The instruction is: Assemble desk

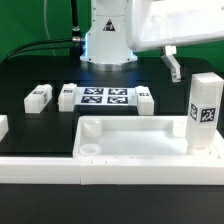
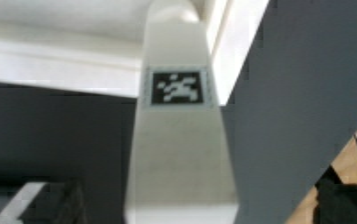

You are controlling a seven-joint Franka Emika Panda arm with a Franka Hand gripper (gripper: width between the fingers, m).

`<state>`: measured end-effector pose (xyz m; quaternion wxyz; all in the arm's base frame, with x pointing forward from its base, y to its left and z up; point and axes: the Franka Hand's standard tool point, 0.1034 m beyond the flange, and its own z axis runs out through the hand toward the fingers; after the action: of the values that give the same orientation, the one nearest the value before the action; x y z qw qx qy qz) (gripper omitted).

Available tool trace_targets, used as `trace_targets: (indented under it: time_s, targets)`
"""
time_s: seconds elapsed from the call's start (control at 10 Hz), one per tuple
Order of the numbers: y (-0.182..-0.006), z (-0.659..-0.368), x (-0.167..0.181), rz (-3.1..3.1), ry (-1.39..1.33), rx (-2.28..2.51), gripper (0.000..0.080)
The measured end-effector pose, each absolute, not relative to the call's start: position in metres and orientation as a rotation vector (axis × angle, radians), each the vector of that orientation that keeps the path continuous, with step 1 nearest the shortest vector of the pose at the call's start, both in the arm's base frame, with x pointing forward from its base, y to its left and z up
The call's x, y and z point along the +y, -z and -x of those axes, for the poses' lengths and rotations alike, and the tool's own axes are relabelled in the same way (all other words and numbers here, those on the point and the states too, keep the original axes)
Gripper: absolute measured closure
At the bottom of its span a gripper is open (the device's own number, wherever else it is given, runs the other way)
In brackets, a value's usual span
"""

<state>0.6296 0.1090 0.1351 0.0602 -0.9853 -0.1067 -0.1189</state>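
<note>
Got the gripper (image 1: 176, 70) wide open, gripping nothing, up at the right. Got a leg (image 1: 205, 110) upright in the right corner of the tabletop (image 1: 135, 140).

The tabletop (image 1: 140, 135) is lying just behind the near border rail (image 1: 40, 170). The upright leg (image 1: 204, 112) is standing at its end on the exterior view's right. Farther back, the marker board (image 1: 105, 97) is lying between the second leg (image 1: 68, 97) and third leg (image 1: 145, 98); the fourth leg (image 1: 38, 96) is lying further left.

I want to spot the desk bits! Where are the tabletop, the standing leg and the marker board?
tabletop (image 1: 135, 140): exterior view, bare floor inside the rim.
standing leg (image 1: 205, 113): exterior view, on its tag.
marker board (image 1: 104, 97): exterior view, its middle.
</note>
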Motion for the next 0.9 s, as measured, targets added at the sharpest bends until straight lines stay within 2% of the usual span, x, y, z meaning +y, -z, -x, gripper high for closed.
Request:
trace_targets:
  time_s: [0.1,0.4,0.9]
  targets:
    - [-0.137,-0.635,0.108,2.985,0.284,-0.325,0.0151]
    - [-0.136,-0.624,0.115,2.975,0.001,-0.340,0.0151]
    - [-0.125,-0.639,0.101,2.973,0.077,-0.414,0.0151]
